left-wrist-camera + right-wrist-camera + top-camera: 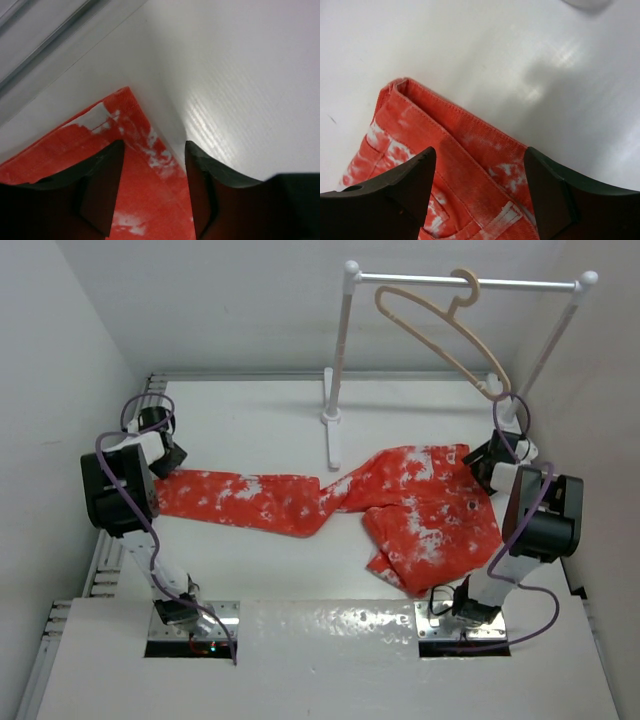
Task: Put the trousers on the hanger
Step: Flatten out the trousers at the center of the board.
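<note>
With jaws released, the left gripper (154,147) over the hem and the right gripper (480,152) over the waistband, the bright red-orange, white-blotched fabric trousers (420,510) lie on the white table (250,430), and the thin tan wooden hanger (440,335) hangs bare on the white metal rail (520,283), so nothing is hung yet.

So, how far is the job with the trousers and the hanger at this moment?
Done: nothing visible; the trousers lie on the table, the hanger hangs bare on the rail. In hand: the left tool stands open over a leg end, the right tool open over the waist corner, neither gripping. To do: grasp, lift, and drape them over the hanger.
</note>
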